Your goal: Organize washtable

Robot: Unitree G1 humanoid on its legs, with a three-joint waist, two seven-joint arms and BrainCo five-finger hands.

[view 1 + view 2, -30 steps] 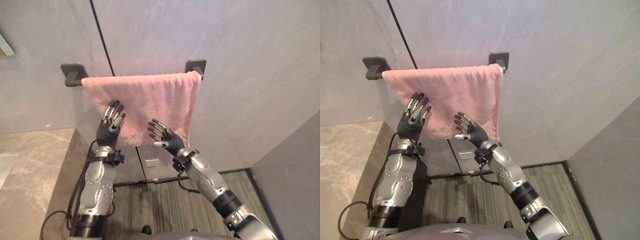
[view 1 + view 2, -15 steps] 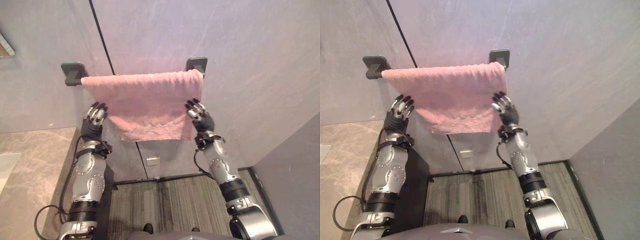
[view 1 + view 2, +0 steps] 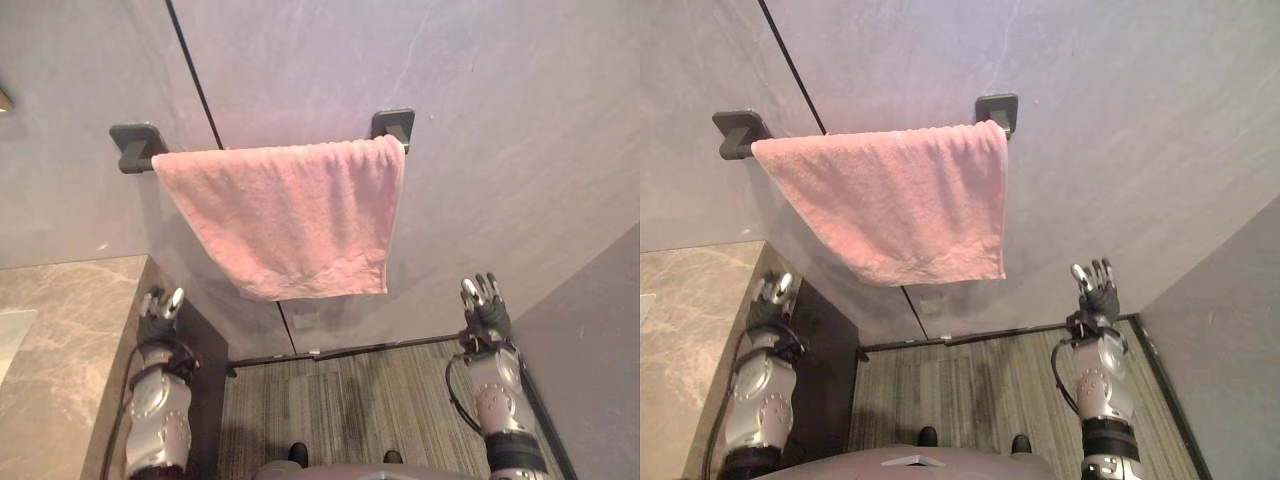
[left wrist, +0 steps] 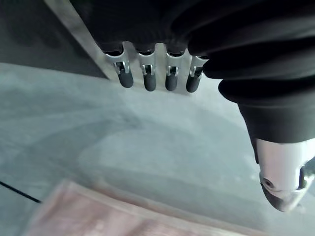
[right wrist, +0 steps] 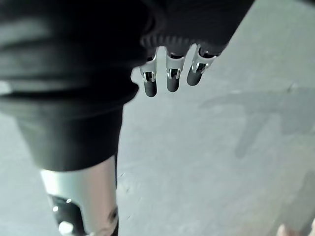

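A pink towel (image 3: pixel 290 215) hangs over a wall rail between two dark brackets (image 3: pixel 135 146) (image 3: pixel 393 122), its lower edge slanting down from the left. My left hand (image 3: pixel 160 305) is low at the left, below and well clear of the towel, fingers (image 4: pixel 147 81) straight and holding nothing. My right hand (image 3: pixel 485 300) is low at the right, also apart from the towel, fingers (image 5: pixel 170 81) straight and empty. The towel's edge (image 4: pixel 98 216) shows past the left hand in its wrist view.
A marble countertop (image 3: pixel 60 320) lies at the left with a dark cabinet side (image 3: pixel 205 350) below it. Striped flooring (image 3: pixel 340 400) runs beneath the towel. A grey side wall (image 3: pixel 600 330) closes in at the right. A small wall socket (image 3: pixel 305 320) sits under the towel.
Both hands have dropped away from the towel, left hand down to the left, right hand down to the right. The towel now hangs free on the rail.
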